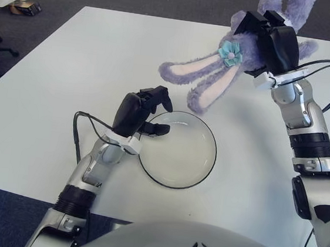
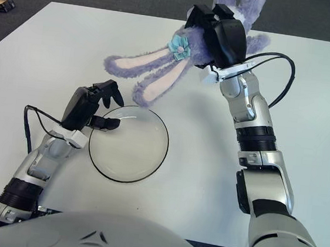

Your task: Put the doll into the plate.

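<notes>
A purple bunny doll (image 1: 212, 76) with a teal flower hangs head down in the air, beyond the plate's far right side. My right hand (image 1: 269, 41) is shut on its body, and its long ears dangle just above the plate's far rim. The glass plate (image 1: 207, 170), dark-rimmed, lies on the white table near the front. My left hand (image 1: 153, 114) is at the plate's left rim. Its thumb reaches over the rim and its fingers curl above, with a gap between them and nothing gripped.
The white table (image 1: 65, 66) stretches wide to the left and behind the plate. A black cable (image 1: 88, 124) loops beside my left forearm. Small items (image 1: 19, 4) lie on the dark floor at the far left.
</notes>
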